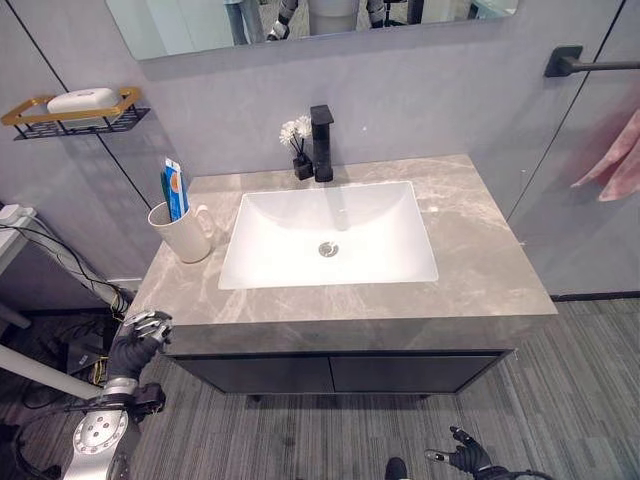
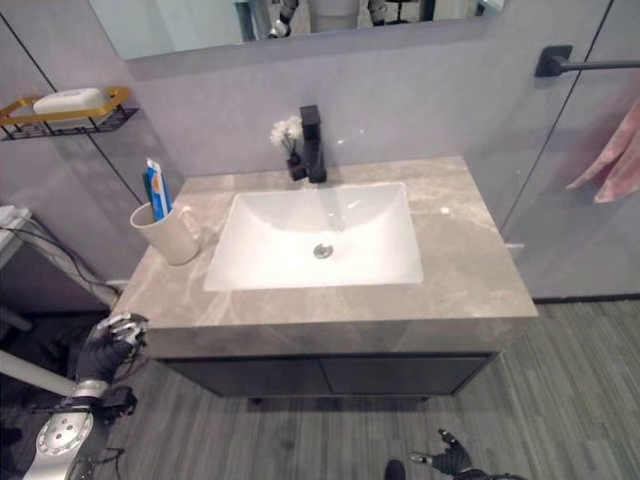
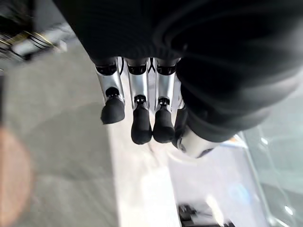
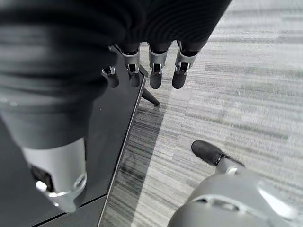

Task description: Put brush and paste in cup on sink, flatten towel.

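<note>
Cup point(image 1: 185, 235) held paste point(image 1: 173, 189) at desk point(image 1: 480, 265) 9 o'clock. Left hand point(image 1: 138, 338) low, fingers relaxed, empty. Right hand point(image 1: 468, 455) at 6 o'clock, spread, empty.

left hand point(image 1: 138, 343): raised at lower left, fingers loosely bent, empty
right hand point(image 1: 466, 455): low, fingers relaxed, empty

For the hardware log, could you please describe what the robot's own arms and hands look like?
The left hand has silver fingers with dark rounded tips, and a dark ribbed cover over its back and wrist. Behind it, the silver-grey forearm carries a round perforated joint plate. The right hand is built the same, dark-tipped silver fingers under a ribbed dark cover.
</note>
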Robot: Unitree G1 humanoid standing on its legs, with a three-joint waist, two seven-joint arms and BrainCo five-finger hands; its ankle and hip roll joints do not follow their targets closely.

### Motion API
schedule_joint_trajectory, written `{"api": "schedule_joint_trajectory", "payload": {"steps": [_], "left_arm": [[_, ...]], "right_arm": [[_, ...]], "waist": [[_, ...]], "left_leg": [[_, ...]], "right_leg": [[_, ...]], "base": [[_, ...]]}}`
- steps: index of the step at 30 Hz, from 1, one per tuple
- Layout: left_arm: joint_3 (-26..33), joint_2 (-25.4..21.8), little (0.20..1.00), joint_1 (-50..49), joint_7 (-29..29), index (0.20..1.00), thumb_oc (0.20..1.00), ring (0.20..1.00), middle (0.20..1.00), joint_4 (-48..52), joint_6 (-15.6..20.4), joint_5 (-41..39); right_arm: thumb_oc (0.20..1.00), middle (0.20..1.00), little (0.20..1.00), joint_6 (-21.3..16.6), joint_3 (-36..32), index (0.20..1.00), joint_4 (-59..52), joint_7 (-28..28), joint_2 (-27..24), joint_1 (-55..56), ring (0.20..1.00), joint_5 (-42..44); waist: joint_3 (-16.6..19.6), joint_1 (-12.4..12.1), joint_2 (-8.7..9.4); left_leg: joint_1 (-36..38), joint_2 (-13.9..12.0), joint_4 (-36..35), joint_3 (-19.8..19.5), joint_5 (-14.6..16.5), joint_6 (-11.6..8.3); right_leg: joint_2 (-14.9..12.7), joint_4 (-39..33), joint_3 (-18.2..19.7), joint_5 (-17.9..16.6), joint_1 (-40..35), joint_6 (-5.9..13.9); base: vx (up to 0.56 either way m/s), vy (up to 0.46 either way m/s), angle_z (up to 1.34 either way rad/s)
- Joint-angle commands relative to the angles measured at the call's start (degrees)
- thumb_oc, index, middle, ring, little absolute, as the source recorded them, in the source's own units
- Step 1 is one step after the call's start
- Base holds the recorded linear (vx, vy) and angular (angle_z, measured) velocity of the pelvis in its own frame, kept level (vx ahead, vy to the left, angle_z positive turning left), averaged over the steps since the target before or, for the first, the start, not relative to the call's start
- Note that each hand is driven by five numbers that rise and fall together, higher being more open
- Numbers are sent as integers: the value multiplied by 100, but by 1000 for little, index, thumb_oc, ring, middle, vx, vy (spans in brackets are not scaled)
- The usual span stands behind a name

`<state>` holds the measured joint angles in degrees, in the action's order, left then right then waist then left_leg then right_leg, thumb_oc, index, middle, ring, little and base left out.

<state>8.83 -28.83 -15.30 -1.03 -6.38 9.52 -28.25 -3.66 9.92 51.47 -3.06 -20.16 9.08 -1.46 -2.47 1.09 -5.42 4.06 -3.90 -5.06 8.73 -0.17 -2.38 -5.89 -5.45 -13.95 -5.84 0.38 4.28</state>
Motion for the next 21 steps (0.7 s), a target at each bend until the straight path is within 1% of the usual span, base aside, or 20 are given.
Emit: {"api": "schedule_joint_trajectory", "payload": {"steps": [1, 4, 7, 15, 21], "left_arm": [[492, -453, 200, 330, 33, 200, 200, 200, 200, 78, 232, -319], [423, -506, 200, 531, 15, 200, 200, 200, 200, -93, 222, -490], [389, -622, 200, 684, -5, 200, 200, 200, 200, -127, 235, -525], [382, -1013, 200, 1010, 10, 200, 200, 200, 200, -293, 260, -581], [398, -1149, 200, 1191, -95, 200, 200, 200, 200, -476, 307, -579]], "right_arm": [[1000, 1000, 1000, -23, -69, 1000, 141, -134, -76, -289, 1000, -151], [1000, 1000, 1000, 17, -341, 1000, 501, -326, -75, -312, 1000, -15], [1000, 1000, 1000, 49, -461, 1000, 898, -389, -64, -382, 1000, 110], [1000, 1000, 1000, 105, -402, 1000, 1327, -357, -152, -480, 1000, 54], [1000, 1000, 1000, 120, -343, 1000, 1406, -350, -134, -548, 1000, 81]], "waist": [[-100, 110, 309], [-149, 161, 282], [-181, 196, 259], [-325, 271, 249], [-435, 310, 262]], "left_leg": [[-307, -43, 6, -36, -323, -111], [-451, -30, 6, -54, -373, -132], [-570, -24, 6, -39, -395, -142], [-754, -19, 6, 29, -420, -151], [-870, -14, 6, 113, -430, -141]], "right_leg": [[-220, 45, 133, -50, -333, 267], [-246, 45, 92, -87, -222, 281], [-262, 45, 69, -118, -107, 300], [-295, 45, 169, -209, 166, 333], [-300, 45, 254, -268, 345, 353]], "base": [[0, 0, 0], [-11, 6, 0], [-10, 13, 3], [-2, 2, -1], [8, 23, -9]]}}
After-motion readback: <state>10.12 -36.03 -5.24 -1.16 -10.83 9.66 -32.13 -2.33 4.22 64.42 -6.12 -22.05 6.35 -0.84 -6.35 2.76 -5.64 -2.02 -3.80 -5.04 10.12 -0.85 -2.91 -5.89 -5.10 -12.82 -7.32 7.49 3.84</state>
